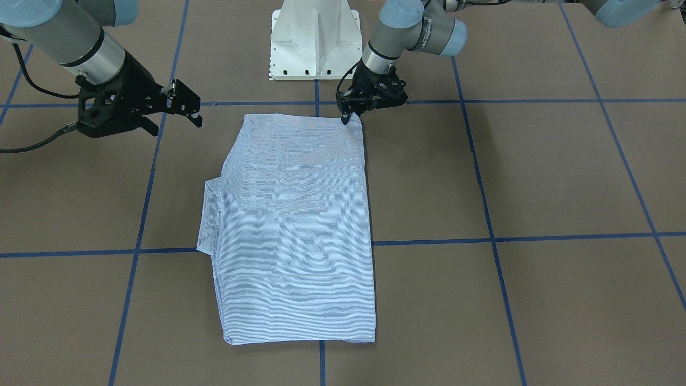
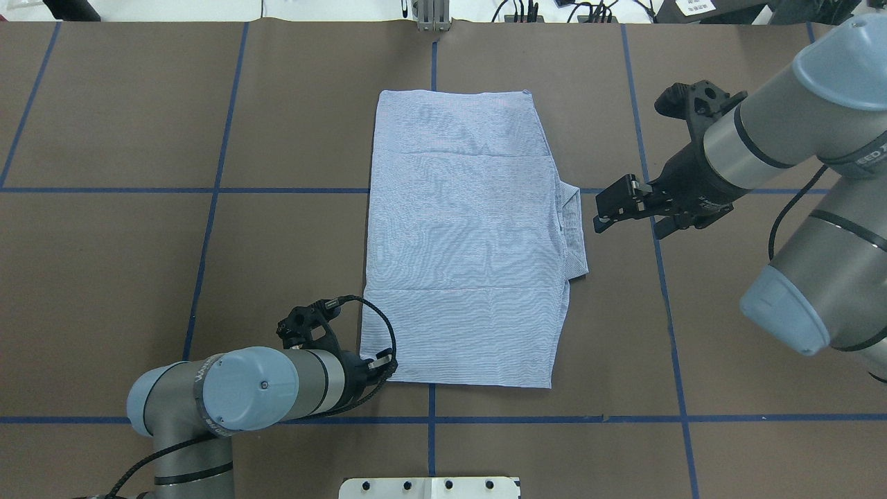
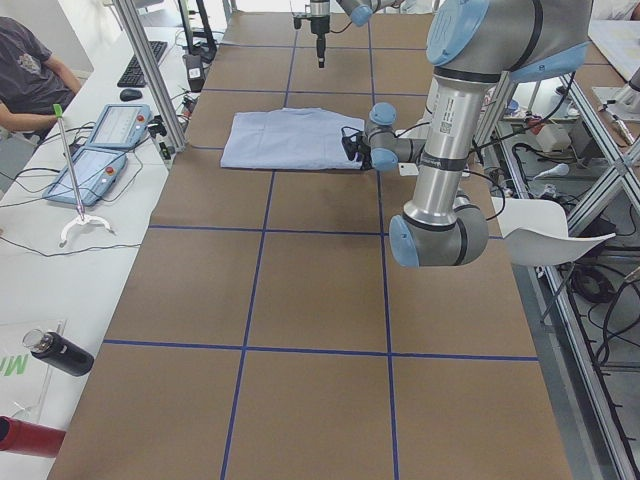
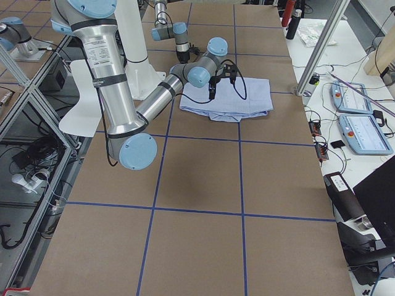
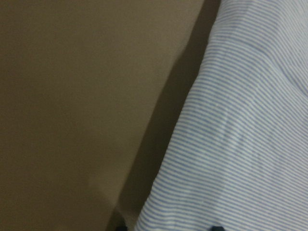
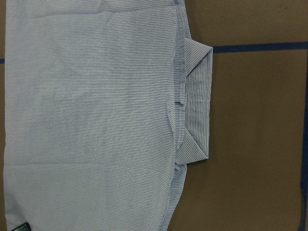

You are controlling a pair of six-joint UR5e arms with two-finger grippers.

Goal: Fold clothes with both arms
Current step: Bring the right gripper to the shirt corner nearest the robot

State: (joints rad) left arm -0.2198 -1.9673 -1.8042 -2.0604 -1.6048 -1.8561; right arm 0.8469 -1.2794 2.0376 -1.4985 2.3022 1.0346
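The light blue striped shirt (image 1: 295, 225) lies folded flat in a long rectangle in the middle of the table (image 2: 464, 235). Its collar (image 2: 574, 235) sticks out on the robot's right side and also shows in the right wrist view (image 6: 197, 101). My left gripper (image 1: 346, 119) is down at the shirt's near left corner (image 2: 380, 366). In the left wrist view the shirt's edge (image 5: 240, 120) lies between two dark tips that stand apart, so it is open. My right gripper (image 2: 603, 211) is open and empty, hovering just right of the collar (image 1: 190, 110).
The white pedestal base (image 1: 316, 43) stands at the robot's edge of the brown table, which is marked with blue tape lines (image 2: 215, 190). A side bench holds control tablets (image 3: 100, 150) and a bottle (image 3: 50, 352). An operator (image 3: 30, 70) sits beyond it.
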